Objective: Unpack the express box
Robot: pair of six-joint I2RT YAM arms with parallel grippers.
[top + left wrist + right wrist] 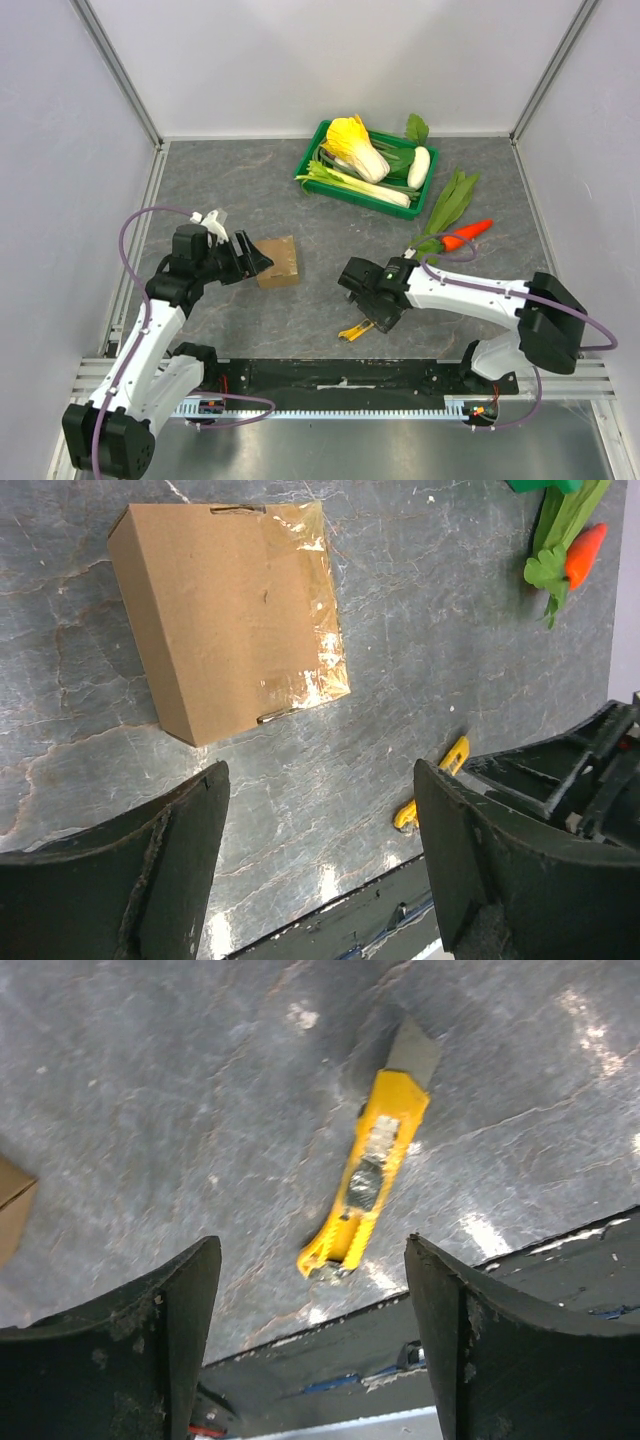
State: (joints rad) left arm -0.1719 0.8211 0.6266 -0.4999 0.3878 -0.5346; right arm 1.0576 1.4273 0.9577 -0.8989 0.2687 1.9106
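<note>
The express box (279, 262) is a small brown cardboard box, closed and taped, lying flat on the grey table. It fills the upper left of the left wrist view (230, 615). My left gripper (255, 258) is open and empty, just left of the box; in its wrist view (318, 820) the box lies beyond the fingertips. A yellow utility knife (356, 329) with its blade out lies near the front edge. My right gripper (372, 305) is open and empty, hovering just above the knife (368, 1185).
A green crate (367, 166) of vegetables stands at the back. Leafy greens (448, 205) and a carrot (467, 235) lie right of centre. A black rail (340, 375) runs along the table's front edge. Walls close in on both sides.
</note>
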